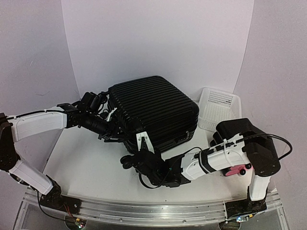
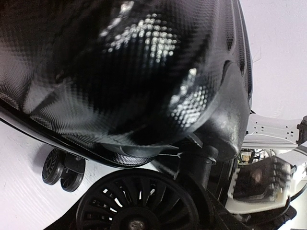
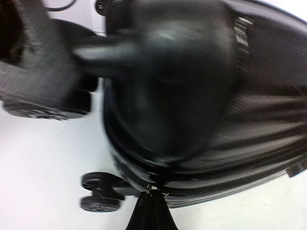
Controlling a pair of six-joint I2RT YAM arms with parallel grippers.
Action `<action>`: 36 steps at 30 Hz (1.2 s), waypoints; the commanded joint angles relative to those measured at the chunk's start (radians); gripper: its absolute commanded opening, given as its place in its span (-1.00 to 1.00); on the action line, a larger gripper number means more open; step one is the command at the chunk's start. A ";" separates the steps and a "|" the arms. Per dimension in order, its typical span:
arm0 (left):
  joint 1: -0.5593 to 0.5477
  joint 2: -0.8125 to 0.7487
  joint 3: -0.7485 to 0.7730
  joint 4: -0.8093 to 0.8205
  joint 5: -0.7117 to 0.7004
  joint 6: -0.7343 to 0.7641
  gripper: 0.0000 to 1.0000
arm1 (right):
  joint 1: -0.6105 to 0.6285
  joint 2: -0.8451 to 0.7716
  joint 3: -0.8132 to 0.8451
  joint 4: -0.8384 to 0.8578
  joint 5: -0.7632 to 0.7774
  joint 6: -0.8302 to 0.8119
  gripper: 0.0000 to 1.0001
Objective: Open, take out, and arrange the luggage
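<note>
Progress: the luggage [image 1: 153,112] lies flat on the table [image 1: 81,163] with both shells together, so I judge the task to be at its very start. Opening, taking things out and arranging them are all left to do.
Left gripper [image 1: 109,125]: it sits against the left side of the suitcase, close to the ribbed shell. Its wrist view is filled by textured black shell and a wheel [image 2: 62,170], with its own fingers out of sight, so I cannot tell whether they are spread or gripping.
Luggage position: middle of the table, ribbed face up, between the two arms, with a wheel pair [image 1: 127,161] at its near corner.
Right gripper [image 3: 152,201]: fingers pressed together, tips touching the seam that runs around the near edge, just beside the wheel pair. A small pale glint sits at the tips. It may be a zipper pull, but it is too small and blurred to be sure.
Likely step: starting to work the zipper.
Basket [image 1: 225,98]: white mesh, at the far right, just beside the suitcase, not involved.
</note>
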 commanded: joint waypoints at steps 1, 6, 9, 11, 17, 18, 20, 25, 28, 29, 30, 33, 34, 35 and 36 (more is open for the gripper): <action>-0.027 -0.051 0.110 0.134 0.158 0.018 -0.58 | 0.024 0.061 0.092 0.183 -0.072 -0.078 -1.00; -0.026 -0.059 0.106 0.134 0.162 0.020 -0.60 | 0.026 0.165 0.155 0.328 -0.139 -0.143 -1.00; -0.026 -0.066 0.102 0.133 0.156 0.020 -0.60 | 0.024 0.230 0.198 0.432 -0.141 -0.213 -1.00; -0.026 -0.079 0.092 0.127 0.144 0.026 -0.60 | 0.010 0.265 0.232 0.457 -0.139 -0.236 -1.00; -0.026 -0.108 0.054 0.115 0.066 0.026 -0.63 | -0.025 0.347 0.280 0.588 -0.176 -0.314 -0.80; -0.025 -0.115 0.050 0.105 0.039 0.029 -0.66 | -0.024 0.335 0.262 0.590 -0.198 -0.315 -0.59; -0.024 -0.129 0.049 0.076 -0.019 0.040 -0.66 | -0.007 0.251 0.179 0.544 -0.220 -0.291 -0.31; -0.009 -0.154 0.052 0.007 -0.137 0.076 -0.66 | 0.016 -0.089 -0.049 -0.007 -0.326 -0.145 0.53; -0.004 -0.165 0.041 -0.010 -0.165 0.087 -0.63 | 0.016 -0.253 -0.088 -0.413 -0.347 -0.078 0.84; -0.003 -0.171 0.035 -0.013 -0.170 0.088 -0.62 | 0.014 -0.316 -0.094 -0.513 -0.348 -0.077 0.93; -0.002 -0.172 0.032 -0.014 -0.176 0.087 -0.62 | 0.013 -0.361 -0.091 -0.628 -0.319 -0.060 0.96; 0.000 -0.172 0.034 -0.018 -0.192 0.085 -0.62 | -0.033 -0.497 -0.151 -0.768 -0.325 -0.049 0.97; 0.002 -0.170 0.036 -0.025 -0.201 0.089 -0.62 | -0.078 -0.543 -0.179 -0.785 -0.374 -0.043 0.97; 0.005 -0.169 0.039 -0.036 -0.214 0.092 -0.62 | -0.148 -0.587 -0.207 -0.790 -0.450 -0.034 0.96; 0.010 -0.168 0.040 -0.053 -0.236 0.096 -0.62 | -0.219 -0.624 -0.233 -0.794 -0.534 -0.032 0.97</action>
